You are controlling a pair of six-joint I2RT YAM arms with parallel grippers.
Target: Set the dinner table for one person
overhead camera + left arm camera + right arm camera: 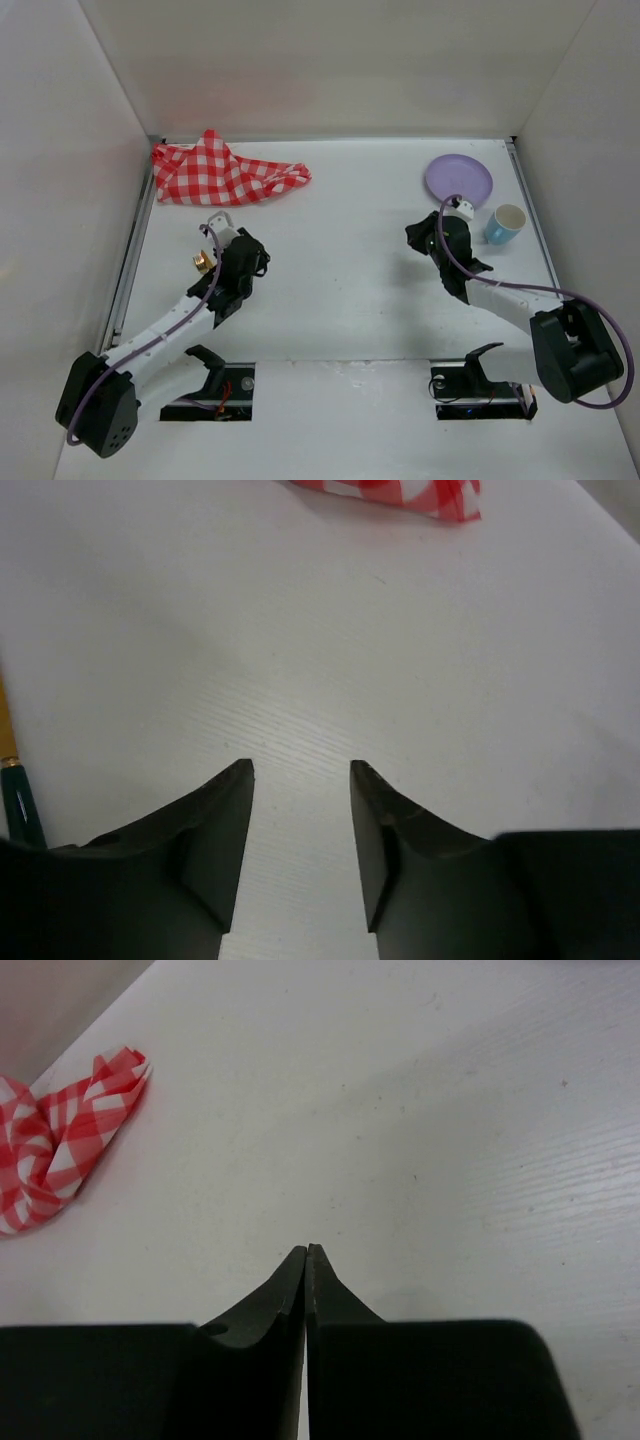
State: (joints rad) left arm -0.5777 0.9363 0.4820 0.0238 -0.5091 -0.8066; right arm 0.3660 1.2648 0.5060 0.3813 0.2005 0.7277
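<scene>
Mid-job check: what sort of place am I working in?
Likely a staged robot test cell, not a home: a flat matte white tabletop boxed by upright white panels, holding props like a red-and-white checked cloth and round purple plate.

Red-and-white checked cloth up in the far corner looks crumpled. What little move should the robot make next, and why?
Probably ease the left gripper forward toward the red-and-white checked cloth. Its jaws stand open and empty over bare matte white tabletop, and the cloth lies just ahead; the right gripper is shut and farther off.

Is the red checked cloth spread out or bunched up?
Bunched up: the cloth lies in a crumpled heap with folds, not flat.
</scene>
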